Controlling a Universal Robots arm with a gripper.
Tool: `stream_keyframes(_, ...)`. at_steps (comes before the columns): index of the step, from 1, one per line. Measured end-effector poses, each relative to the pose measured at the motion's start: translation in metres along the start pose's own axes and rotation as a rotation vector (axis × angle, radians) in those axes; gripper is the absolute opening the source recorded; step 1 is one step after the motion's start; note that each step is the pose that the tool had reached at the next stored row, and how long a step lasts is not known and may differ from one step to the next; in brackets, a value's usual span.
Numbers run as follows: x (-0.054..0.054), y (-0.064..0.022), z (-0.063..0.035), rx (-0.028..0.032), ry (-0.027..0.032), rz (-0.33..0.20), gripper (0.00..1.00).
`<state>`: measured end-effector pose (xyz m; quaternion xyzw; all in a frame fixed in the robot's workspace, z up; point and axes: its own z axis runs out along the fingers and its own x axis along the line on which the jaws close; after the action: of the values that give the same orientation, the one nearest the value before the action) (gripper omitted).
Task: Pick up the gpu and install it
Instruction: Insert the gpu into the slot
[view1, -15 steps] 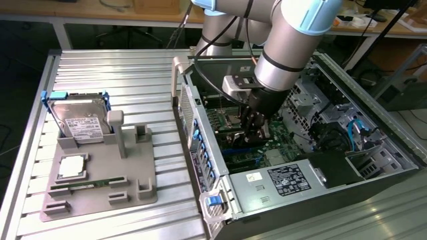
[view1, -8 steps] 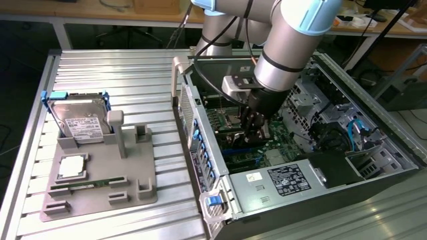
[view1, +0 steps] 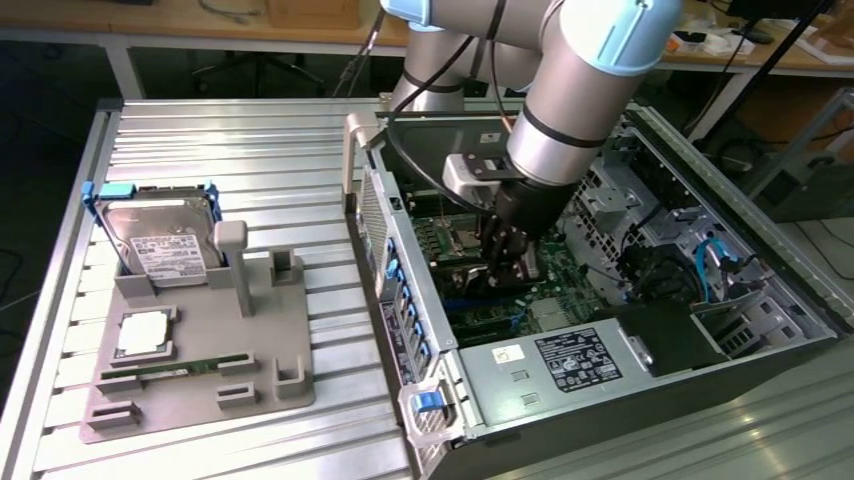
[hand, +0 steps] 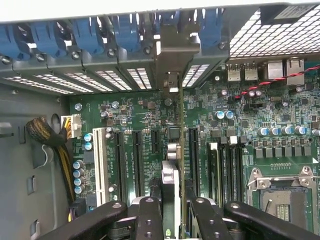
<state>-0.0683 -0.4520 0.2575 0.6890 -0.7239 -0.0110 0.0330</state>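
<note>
Gripper: black fingered gripper (view1: 505, 262) on the grey, blue-jointed arm is placed inside the open case; its fingers (hand: 150, 220) are pressed against a card from both sides, so the card is pinched between them.
Gpu: thin, flat, dark circuit-card gpu (hand: 173, 152) is seen edge-on in the wrist view, held upright between the fingers over the long black expansion slots.
Bracket: the card's grey metal bracket end is set against the case's rear wall, beside the row of blue plastic latches (hand: 85, 35).
Seating: the card appears to be lined up with one slot, but how far its edge is pushed in cannot be told.
Motherboard: green circuit board (hand: 125, 112) is spread beneath the card, and a square silver processor socket (hand: 282, 197) is seen well apart from the card.
Case: grey and black metal computer case (view1: 481, 430) is laid on its side at the exterior view's right.
Table: ribbed silver metal table (view1: 227, 150) is used under everything.
Holder: grey moulded holder plate (view1: 187, 400) is laid at the exterior view's left, near the case.
Holder contents: silver white-labelled hard drive in a blue frame (view1: 160, 240) is stood at the far end, a silver square processor chip (view1: 144, 333) is laid nearer, and a narrow green memory stick (view1: 174, 368) is laid nearest.
</note>
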Motion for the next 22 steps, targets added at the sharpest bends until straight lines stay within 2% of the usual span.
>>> stream_keyframes(11, -0.0001, 0.0006, 0.0076, -0.0019, 0.0006, 0.002, 0.27)
stream_keyframes(22, -0.0016, 0.0028, 0.0082, -0.0019, -0.0004, 0.003, 0.27)
